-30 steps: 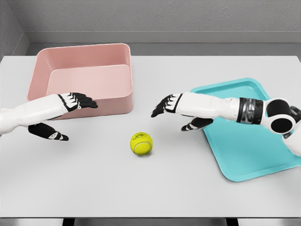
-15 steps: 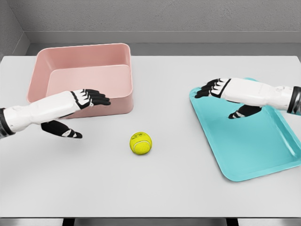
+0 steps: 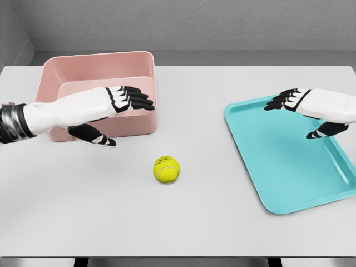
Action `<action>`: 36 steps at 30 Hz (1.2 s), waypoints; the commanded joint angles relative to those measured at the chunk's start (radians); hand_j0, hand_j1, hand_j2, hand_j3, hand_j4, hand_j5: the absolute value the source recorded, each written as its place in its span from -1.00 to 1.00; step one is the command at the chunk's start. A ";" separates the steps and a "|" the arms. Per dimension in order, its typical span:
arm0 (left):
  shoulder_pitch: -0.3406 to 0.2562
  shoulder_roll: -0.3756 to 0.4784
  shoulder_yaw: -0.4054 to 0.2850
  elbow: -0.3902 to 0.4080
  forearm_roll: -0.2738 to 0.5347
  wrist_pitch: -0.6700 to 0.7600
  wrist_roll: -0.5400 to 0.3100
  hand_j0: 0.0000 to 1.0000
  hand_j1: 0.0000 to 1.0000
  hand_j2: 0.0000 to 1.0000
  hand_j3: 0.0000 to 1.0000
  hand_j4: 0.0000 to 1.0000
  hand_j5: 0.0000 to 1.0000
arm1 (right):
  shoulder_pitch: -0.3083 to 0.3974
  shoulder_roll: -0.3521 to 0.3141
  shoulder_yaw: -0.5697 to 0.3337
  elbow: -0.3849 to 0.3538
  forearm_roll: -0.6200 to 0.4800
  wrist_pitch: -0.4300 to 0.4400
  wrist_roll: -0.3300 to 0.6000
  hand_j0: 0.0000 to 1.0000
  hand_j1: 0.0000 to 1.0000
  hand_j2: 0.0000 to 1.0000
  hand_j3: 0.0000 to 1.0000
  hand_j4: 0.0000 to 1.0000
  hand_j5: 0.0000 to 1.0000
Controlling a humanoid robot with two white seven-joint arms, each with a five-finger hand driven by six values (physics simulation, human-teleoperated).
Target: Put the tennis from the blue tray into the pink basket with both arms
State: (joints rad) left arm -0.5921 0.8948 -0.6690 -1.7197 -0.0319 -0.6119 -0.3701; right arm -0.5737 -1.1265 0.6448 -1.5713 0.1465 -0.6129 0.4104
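Right hand (image 3: pixel 303 105) withdrawn over blue tray (image 3: pixel 289 183), tennis ball (image 3: pixel 167 169) unobstructed on table (image 3: pixel 194 222)

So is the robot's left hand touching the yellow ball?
Apart. The head view shows bare table between the left hand and the tennis ball.

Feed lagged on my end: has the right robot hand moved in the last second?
Yes. The right robot hand has pulled back rightward, away from the tennis ball, and now hovers over the blue tray.
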 commanded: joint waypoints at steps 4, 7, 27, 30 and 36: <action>-0.031 0.000 -0.115 0.002 0.000 0.001 0.000 1.00 1.00 1.00 1.00 1.00 1.00 | 0.008 -0.006 -0.004 -0.030 -0.005 0.002 0.002 1.00 1.00 1.00 1.00 1.00 1.00; -0.087 -0.002 -0.198 0.006 0.003 0.001 0.000 1.00 1.00 1.00 1.00 1.00 1.00 | 0.015 -0.002 -0.004 -0.046 -0.005 0.002 0.002 1.00 1.00 1.00 1.00 1.00 1.00; -0.132 -0.116 -0.345 0.083 0.061 0.001 -0.059 1.00 1.00 1.00 1.00 1.00 1.00 | 0.046 0.024 -0.011 -0.044 -0.004 0.002 0.042 1.00 1.00 1.00 1.00 1.00 1.00; -0.137 -0.122 -0.337 0.117 0.061 0.001 -0.059 1.00 1.00 1.00 1.00 1.00 1.00 | 0.058 0.024 -0.013 -0.044 -0.004 0.002 0.045 1.00 1.00 1.00 1.00 1.00 1.00; -0.135 -0.149 -0.334 0.163 0.058 0.001 -0.059 1.00 1.00 1.00 1.00 1.00 1.00 | 0.058 0.024 -0.013 -0.044 -0.004 0.002 0.045 1.00 1.00 1.00 1.00 1.00 1.00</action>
State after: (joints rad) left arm -0.7286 0.7500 -1.0048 -1.5683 0.0190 -0.6128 -0.4292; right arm -0.5154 -1.1015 0.6325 -1.6151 0.1492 -0.6131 0.4557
